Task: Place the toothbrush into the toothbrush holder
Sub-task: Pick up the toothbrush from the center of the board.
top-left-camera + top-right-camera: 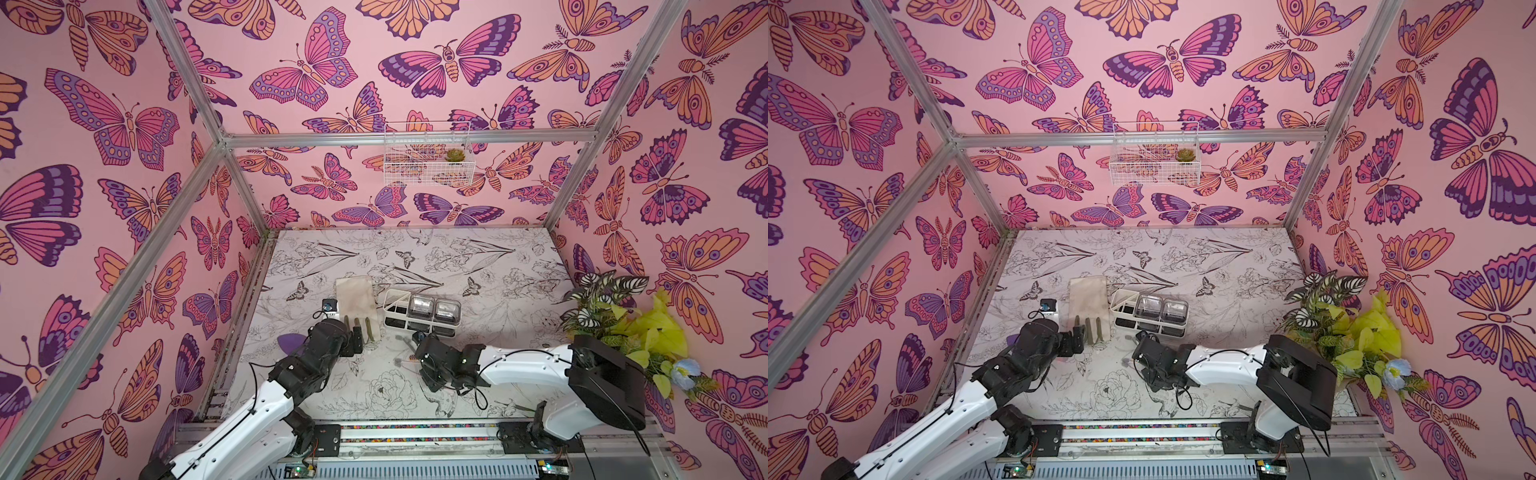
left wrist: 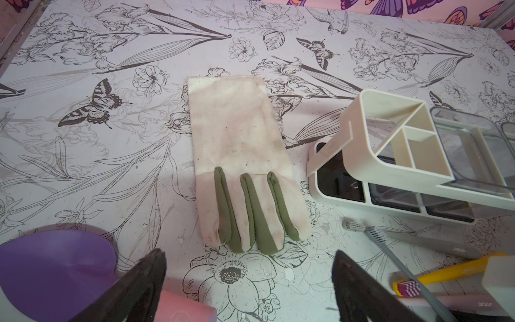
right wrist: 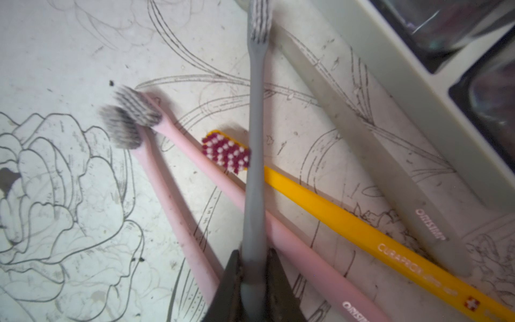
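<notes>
While the right arm leans over the counter (image 1: 478, 266): right fingers (image 3: 280, 290) clamped on the grey toothbrush (image 3: 255, 172), on its handle.
Toothbrush: outside the holder (image 2: 359, 145), head just beside its base, shaft crossing over a pink brush (image 3: 172, 200) and a yellow brush (image 3: 348, 223).
Left fingers (image 2: 142, 284): wide apart, near the glove (image 2: 237, 133), by its green tips.
Holder: upright on the counter, beside the glove.

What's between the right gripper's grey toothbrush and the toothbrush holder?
In the right wrist view, two toothbrushes: a yellow toothbrush and, nearer the toothbrush holder, a pale translucent toothbrush.
</notes>
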### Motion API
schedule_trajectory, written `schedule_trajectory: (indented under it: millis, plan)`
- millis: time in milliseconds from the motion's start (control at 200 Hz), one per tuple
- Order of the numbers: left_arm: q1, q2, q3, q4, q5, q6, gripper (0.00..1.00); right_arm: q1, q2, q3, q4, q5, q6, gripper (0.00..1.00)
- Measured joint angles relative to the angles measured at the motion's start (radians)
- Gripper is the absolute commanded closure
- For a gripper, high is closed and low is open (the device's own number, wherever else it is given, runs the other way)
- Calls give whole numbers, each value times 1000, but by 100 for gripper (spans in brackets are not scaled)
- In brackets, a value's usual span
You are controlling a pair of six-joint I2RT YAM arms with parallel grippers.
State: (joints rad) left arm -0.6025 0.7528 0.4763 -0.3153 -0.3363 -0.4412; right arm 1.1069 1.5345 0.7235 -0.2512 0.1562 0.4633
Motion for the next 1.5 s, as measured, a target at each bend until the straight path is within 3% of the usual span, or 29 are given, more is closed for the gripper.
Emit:
schedule_trajectory:
  millis: [411,521,951,1502]
  plan:
    - [0,17,55,-40,50,-39,8,0,-105,-5,6,-6,-19,100]
    - [0,18,82,-54,89,-41,16,0,-147,-33,27,-19,-18,100]
    - [0,135,217,-49,364,-32,10,0,-461,-139,161,-28,-19,100]
    - [0,168,162,195,502,-63,15,0,-355,-97,227,-82,-48,100]
